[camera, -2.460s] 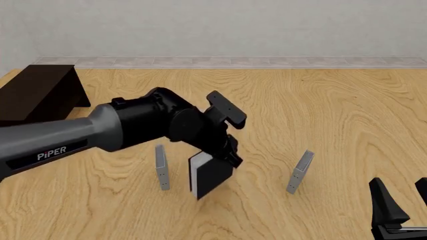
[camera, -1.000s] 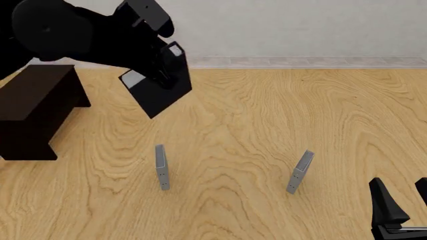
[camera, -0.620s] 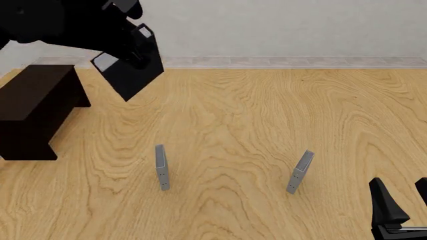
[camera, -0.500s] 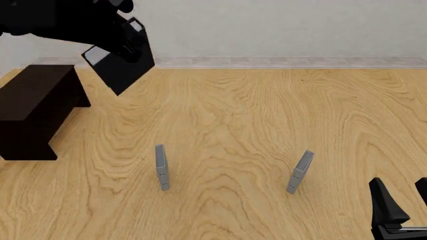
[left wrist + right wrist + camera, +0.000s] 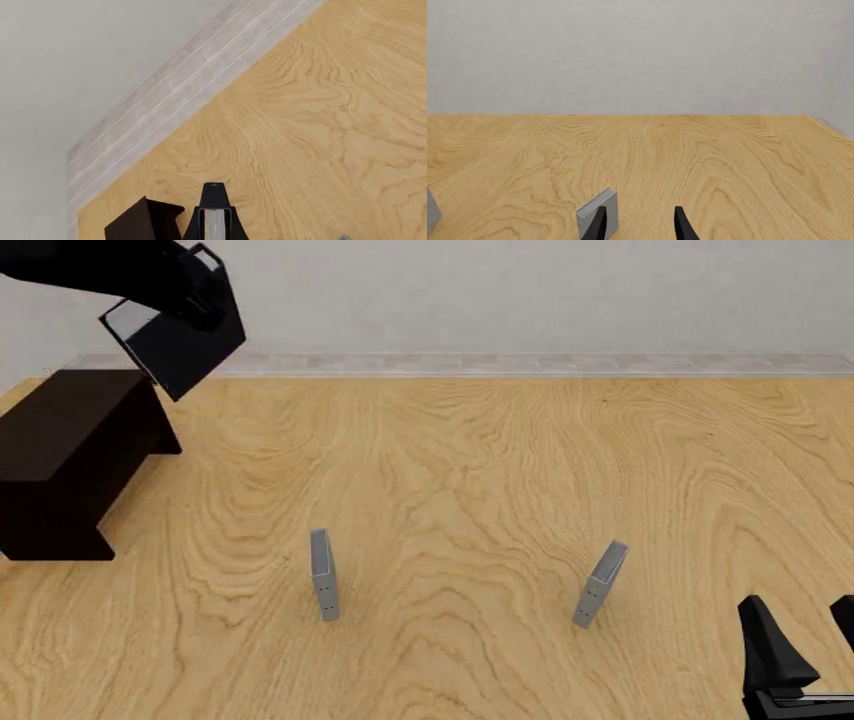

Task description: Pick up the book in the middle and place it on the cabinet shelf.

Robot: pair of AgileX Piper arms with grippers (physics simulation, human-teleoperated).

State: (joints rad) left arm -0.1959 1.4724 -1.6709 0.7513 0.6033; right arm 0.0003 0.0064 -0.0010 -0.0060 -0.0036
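Front view: a wood-grain table (image 5: 534, 470) runs back to a pale wall. The left gripper (image 5: 200, 285) pinches the book (image 5: 174, 340), tilted in the air above the cabinet shelf (image 5: 67, 455). Two thin grey books (image 5: 322, 574) (image 5: 601, 584) stand upright, well apart. The right gripper (image 5: 801, 640) idles low, jaws spread.

Left wrist view: the book's white page edge (image 5: 213, 225) sits clamped between black fingers (image 5: 213, 192).

Right wrist view: spread fingertips (image 5: 680, 222) frame bare table near a grey book (image 5: 598, 214).

Plain pale grey wall (image 5: 561, 295) at back, no windows, even flat light w/ soft shadows. Light oak-grain tabletop (image 5: 534, 470) fills most of front view. Strip of pale grey tiles (image 5: 534, 364) runs along table's far edge, betw. wood & wall
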